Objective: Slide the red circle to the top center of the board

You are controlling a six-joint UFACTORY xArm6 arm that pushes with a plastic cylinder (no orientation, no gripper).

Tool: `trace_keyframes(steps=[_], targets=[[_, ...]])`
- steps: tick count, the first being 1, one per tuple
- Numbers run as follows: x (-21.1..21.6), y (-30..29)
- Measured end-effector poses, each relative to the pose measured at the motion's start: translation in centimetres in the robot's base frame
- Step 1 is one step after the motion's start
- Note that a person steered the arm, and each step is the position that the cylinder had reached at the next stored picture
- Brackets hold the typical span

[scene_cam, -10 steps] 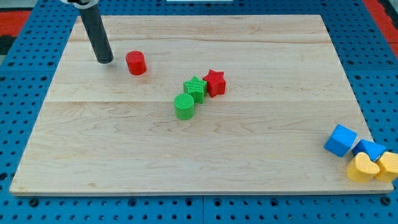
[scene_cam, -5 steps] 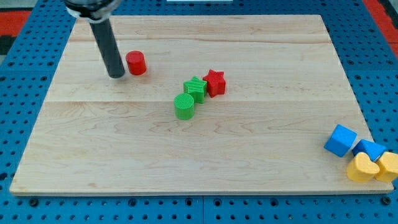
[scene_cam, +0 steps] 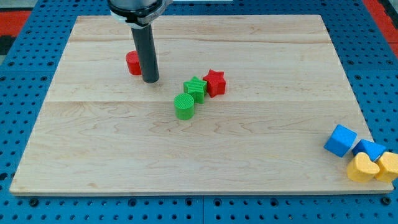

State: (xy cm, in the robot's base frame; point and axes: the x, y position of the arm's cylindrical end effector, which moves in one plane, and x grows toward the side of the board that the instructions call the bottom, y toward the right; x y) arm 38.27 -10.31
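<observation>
In the one camera view, a pale wooden worktop lies on a blue pegboard base. The small red circle, a short plastic cylinder, sits in the upper left part of the worktop, well to the view's left of top centre. All other places below are given from this red circle.

My tip, the lower end of the straight dark rod, rests on the worktop just to the view's right of the red circle and slightly below it; the rod's shaft covers the circle's right edge, so whether they touch cannot be told. There are no jaws on this arm, only the rod.

Further to the view's right and lower stand a green star block, a red star block beside it, and a green cylinder just below the green star.

Far toward the view's bottom right corner cluster a blue cube, a second blue block, a yellow heart block and another yellow block.
</observation>
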Motion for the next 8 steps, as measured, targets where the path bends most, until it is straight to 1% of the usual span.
trace_keyframes(steps=[1, 2, 3, 4, 5, 6, 8], targets=[[-2.4, -2.7], [-3.7, -4.8], [-3.8, -9.6], [-5.2, -12.7], [-5.0, -10.8], [-4.6, -6.4], [-8.8, -0.6]])
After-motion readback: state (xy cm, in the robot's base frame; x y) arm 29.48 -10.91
